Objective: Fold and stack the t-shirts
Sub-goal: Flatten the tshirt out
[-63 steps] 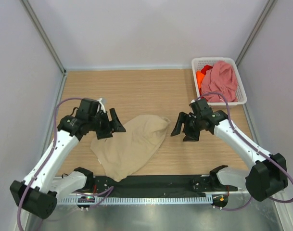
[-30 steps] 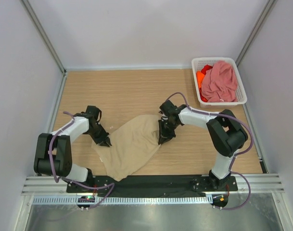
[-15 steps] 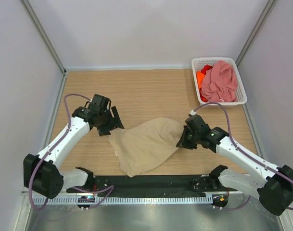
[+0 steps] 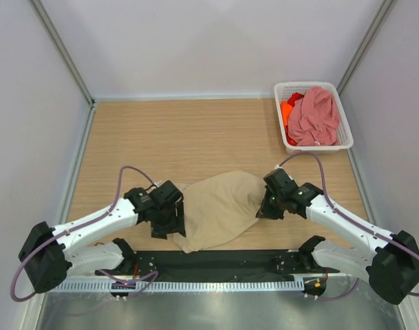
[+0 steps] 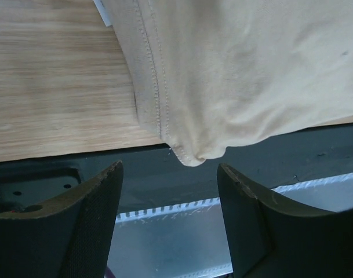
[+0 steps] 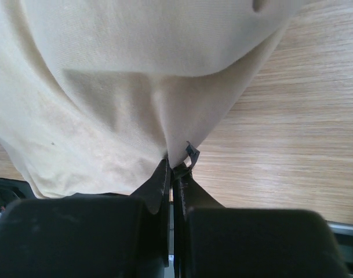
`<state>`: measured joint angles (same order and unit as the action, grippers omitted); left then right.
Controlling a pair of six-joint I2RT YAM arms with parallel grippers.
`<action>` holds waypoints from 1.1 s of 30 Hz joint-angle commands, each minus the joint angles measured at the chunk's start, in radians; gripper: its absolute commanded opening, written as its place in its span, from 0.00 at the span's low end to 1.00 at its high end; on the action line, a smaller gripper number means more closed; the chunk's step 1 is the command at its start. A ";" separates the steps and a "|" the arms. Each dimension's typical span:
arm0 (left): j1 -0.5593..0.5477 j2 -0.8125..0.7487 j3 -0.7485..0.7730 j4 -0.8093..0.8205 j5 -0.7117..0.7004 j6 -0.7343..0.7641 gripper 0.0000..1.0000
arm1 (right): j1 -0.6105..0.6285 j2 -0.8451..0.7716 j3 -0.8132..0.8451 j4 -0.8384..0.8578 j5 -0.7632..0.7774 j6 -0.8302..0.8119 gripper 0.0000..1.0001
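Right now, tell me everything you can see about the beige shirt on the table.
The beige t-shirt is soft, plain knit cloth with a double-stitched hem. It lies unfolded in a rumpled mound on the wooden table between the arms. Its near corner overlaps the black strip at the table's edge. The right gripper is shut on a pinch of its right edge, where the cloth puckers. The left gripper is open beside its near left corner, not gripping it.

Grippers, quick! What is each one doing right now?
Left gripper: open, holding nothing.
Right gripper: shut on the beige t-shirt.
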<state>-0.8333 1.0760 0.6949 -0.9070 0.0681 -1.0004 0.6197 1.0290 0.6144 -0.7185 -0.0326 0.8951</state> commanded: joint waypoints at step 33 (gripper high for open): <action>-0.058 -0.321 0.535 -0.171 -0.295 0.091 0.00 | 0.002 -0.267 0.680 -0.423 0.102 -0.257 0.01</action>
<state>-0.8852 0.7918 1.1336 -0.9833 -0.1390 -0.9894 0.6197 0.8101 1.1538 -1.0599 0.0505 0.6998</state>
